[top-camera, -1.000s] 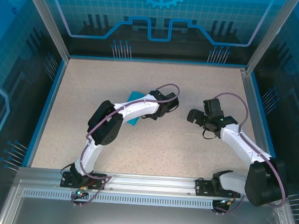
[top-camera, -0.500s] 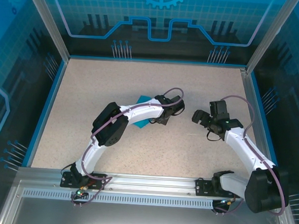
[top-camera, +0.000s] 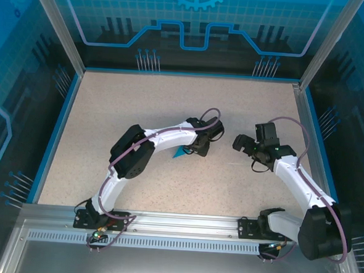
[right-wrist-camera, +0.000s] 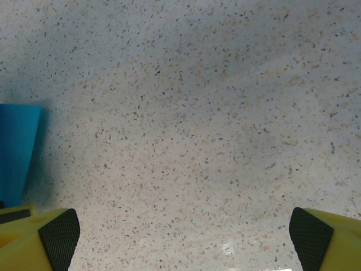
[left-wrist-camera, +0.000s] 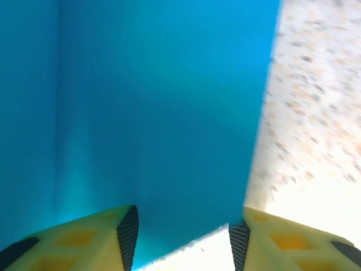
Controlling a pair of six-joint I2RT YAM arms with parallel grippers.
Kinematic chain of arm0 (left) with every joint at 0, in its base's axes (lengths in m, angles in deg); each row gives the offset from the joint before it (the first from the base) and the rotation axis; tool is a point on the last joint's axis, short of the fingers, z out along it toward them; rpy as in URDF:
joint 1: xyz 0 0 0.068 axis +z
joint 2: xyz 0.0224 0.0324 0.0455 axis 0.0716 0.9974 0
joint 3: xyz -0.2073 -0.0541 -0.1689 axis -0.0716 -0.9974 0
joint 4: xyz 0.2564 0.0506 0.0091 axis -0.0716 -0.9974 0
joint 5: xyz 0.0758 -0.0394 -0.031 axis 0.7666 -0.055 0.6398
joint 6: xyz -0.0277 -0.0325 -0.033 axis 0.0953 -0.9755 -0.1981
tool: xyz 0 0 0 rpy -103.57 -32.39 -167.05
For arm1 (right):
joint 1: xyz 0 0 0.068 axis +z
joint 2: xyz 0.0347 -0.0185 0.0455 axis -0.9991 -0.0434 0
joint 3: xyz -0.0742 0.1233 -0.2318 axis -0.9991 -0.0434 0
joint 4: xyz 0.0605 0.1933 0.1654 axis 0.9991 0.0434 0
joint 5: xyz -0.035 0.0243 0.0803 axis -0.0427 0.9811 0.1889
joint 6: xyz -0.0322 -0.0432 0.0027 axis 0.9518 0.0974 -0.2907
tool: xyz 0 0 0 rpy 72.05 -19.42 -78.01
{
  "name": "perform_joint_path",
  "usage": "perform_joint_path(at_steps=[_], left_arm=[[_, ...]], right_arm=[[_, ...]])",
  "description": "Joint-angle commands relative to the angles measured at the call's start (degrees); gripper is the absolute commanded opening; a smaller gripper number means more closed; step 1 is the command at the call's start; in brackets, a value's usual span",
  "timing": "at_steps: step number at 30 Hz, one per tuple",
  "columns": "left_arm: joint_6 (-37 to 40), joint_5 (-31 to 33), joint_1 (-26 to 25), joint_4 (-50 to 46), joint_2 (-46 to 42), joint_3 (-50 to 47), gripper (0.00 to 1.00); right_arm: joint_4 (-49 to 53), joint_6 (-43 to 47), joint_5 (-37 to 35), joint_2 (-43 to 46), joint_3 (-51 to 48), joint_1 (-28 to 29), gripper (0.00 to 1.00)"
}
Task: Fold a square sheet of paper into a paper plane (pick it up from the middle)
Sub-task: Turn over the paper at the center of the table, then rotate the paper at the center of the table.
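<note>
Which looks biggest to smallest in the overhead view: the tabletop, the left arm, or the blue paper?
Tabletop, largest.
Left arm, next.
Blue paper, smallest as seen; the arm hides most of it.

In my left wrist view the sheet of paper (left-wrist-camera: 158, 113) is showing thin, smooth and matt, bright blue, with one soft crease line down the left of the frame. The fingers (left-wrist-camera: 84, 243) of my left gripper (left-wrist-camera: 180, 243) are looking like yellow moulded plastic with black ribbed pads, and my right gripper (right-wrist-camera: 186, 237) is looking the same. The table (right-wrist-camera: 197, 113) is reading as pale, speckled and stone-like, catching a slight sheen at the lower edge. From above, my arm shells (top-camera: 169, 136) are gleaming white plastic, and the rail (top-camera: 176, 226) along the bottom is showing brushed metal.
</note>
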Motion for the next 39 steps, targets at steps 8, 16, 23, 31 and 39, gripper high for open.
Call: perform_joint_path(at_steps=[8, 16, 23, 31, 39], left_arm=[[-4.8, -20.0, 5.1, 9.2, -20.9, -9.3, 0.8], [-12.3, -21.4, 17.5, 17.8, -31.6, -26.7, 0.98], [-13.9, -19.6, 23.4, 19.5, -34.7, -36.6, 0.99], [-16.3, -17.0, 25.5, 20.1, -38.0, -42.4, 0.98], [-18.0, -13.4, 26.6, 19.7, -41.3, -44.5, 0.98]], right_arm=[[1.3, 2.8, 5.1, -5.1, 7.8, 0.8, 0.99], [-2.0, 4.2, 7.8, -15.5, 18.2, 12.2, 0.95], [-4.0, 4.4, 12.2, -32.2, 29.4, 21.3, 0.75], [-3.0, 5.3, 21.4, -47.9, 41.0, 26.5, 0.65], [-1.1, 8.1, 23.5, -52.0, 40.9, 27.4, 0.61]])
